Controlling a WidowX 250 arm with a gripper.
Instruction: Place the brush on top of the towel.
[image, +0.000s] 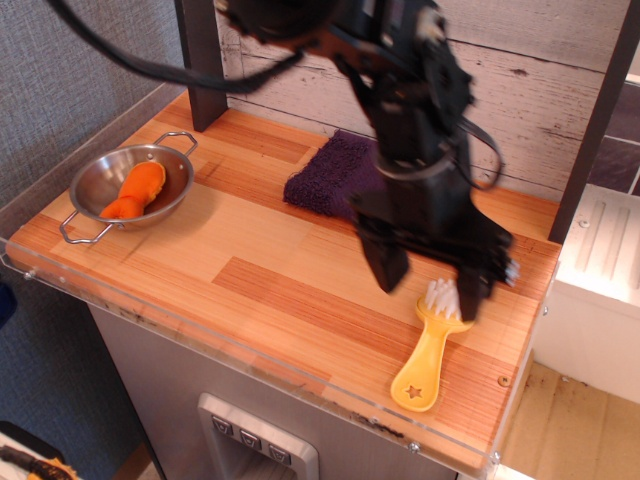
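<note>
The yellow brush (426, 355) lies on the wooden tabletop at the front right, white bristles toward the back, star-holed handle end toward the front edge. My black gripper (430, 285) is open, its two fingers pointing down, hovering right above the bristle end. It holds nothing. The dark purple towel (330, 175) lies folded at the back of the table by the wall; the arm hides its right part.
A steel bowl (100, 175) with an orange carrot-like toy (133, 190) stands at the left. A wooden plank wall runs behind the table (270, 280). A dark post (200, 60) stands at the back left. A clear plastic lip edges the table's front.
</note>
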